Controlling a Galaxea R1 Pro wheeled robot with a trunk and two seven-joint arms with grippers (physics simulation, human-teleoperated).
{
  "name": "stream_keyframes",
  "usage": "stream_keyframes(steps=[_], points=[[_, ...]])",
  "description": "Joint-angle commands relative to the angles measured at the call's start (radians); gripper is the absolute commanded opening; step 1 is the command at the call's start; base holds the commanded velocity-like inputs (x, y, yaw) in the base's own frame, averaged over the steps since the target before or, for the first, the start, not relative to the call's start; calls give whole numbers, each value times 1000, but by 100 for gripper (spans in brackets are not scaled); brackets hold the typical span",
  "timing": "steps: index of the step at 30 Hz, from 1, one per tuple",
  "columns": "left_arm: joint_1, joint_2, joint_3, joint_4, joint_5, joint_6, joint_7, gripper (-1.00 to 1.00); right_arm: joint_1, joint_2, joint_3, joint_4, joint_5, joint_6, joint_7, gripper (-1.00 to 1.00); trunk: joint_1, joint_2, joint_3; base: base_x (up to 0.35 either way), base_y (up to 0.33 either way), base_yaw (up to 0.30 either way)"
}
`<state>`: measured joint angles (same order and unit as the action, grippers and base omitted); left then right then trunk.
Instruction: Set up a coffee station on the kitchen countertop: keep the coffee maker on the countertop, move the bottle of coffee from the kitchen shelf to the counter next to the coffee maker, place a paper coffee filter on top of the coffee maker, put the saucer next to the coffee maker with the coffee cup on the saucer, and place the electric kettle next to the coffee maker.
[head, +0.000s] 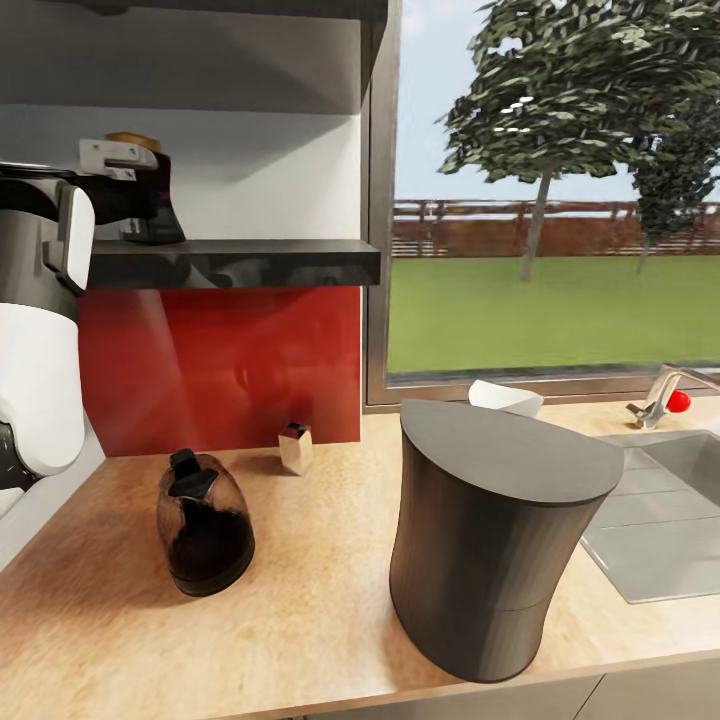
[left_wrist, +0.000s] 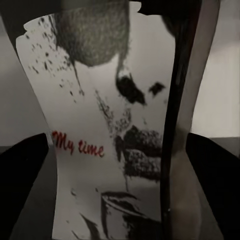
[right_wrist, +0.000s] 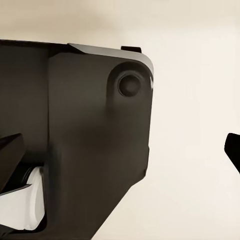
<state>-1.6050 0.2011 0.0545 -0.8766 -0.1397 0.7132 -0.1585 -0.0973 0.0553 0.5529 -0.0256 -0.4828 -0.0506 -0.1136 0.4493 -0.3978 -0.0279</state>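
Observation:
The bottle of coffee (left_wrist: 100, 125), pale with a "My time" label, stands on the dark kitchen shelf (head: 250, 262); its cork top (head: 133, 141) shows above my left gripper (head: 150, 210). Both dark fingers (left_wrist: 27, 185) press against its sides, so the gripper is shut on it. On the countertop (head: 320, 560) the big dark coffee maker (head: 495, 540) stands at the front. The dark electric kettle (head: 205, 535) is to its left. A small cup sits by the red backsplash. A white paper coffee filter peeks out behind the coffee maker. My right gripper (right_wrist: 122, 150) is open, low beside my body.
A sink (head: 670, 520) with a faucet (head: 660, 395) lies at the right of the counter. A window (head: 550, 200) is behind it. The red backsplash (head: 220, 370) runs under the shelf. A dark panel of my own body (right_wrist: 75, 140) sits close to the right gripper.

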Motion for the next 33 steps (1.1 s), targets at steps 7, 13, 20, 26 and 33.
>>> stream_keyframes(steps=[7, 13, 20, 26, 33], points=[[-1, 0, 4, -1, -14, 3, -10, -100, -1, 0, 9, 1, -10, -3, -3, 100, 1, -2, -2, 0, 0, 0], [0, 0, 4, -1, -14, 3, -10, -100, -1, 0, 9, 1, -10, -3, -3, 100, 1, -2, -2, 0, 0, 0], [0, 0, 5, -1, -15, 3, -10, -100, -1, 0, 9, 1, -10, -3, -3, 100, 1, -2, -2, 0, 0, 0], [1, 0, 3, -1, -14, 3, -10, -100, -1, 0, 9, 0, -10, -3, -4, 100, 1, -2, -2, 0, 0, 0], [1, 0, 3, -8, -14, 4, -10, -100, -1, 0, 9, 0, -6, -4, -4, 100, 1, -2, -2, 0, 0, 0]])
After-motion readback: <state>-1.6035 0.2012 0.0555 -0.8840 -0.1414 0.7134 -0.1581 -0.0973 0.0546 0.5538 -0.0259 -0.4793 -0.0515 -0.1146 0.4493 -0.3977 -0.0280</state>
